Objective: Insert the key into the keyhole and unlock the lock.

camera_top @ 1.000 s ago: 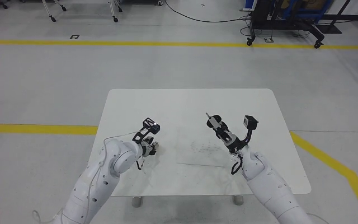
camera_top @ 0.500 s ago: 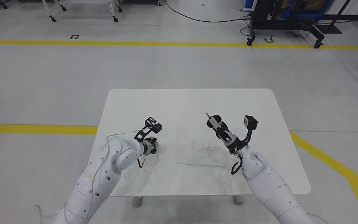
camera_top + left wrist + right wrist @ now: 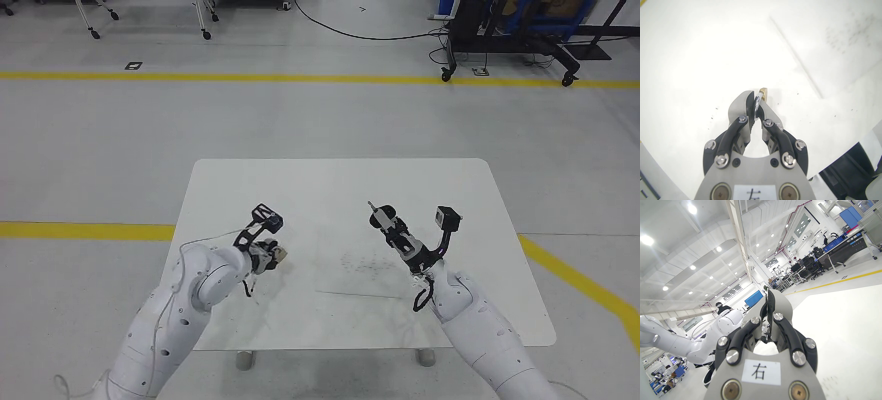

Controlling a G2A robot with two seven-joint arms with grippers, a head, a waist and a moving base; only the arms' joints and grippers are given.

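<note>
A small brass padlock (image 3: 764,94) hangs just above the white table (image 3: 430,190), held by its silver shackle (image 3: 756,106). My left gripper (image 3: 756,98) is shut on that shackle. In the top view the lock (image 3: 281,254) pokes out of the left gripper (image 3: 273,256) over the table's left part. My right gripper (image 3: 384,221) stands raised over the middle of the table, tilted up and away, shut on a thin silver key (image 3: 373,208) whose tip sticks out past the fingertips. In the right wrist view the shut right gripper (image 3: 770,298) hides most of the key.
A faint scuffed patch (image 3: 365,262) marks the table between the two arms. Bare tabletop lies beyond both grippers. Yellow floor lines (image 3: 300,77) run past the table, and carts (image 3: 510,40) stand far behind it.
The left wrist has turned and shifted slightly, so the lock's brass body now shows at the gripper tip in the top view. The right arm has not moved.
</note>
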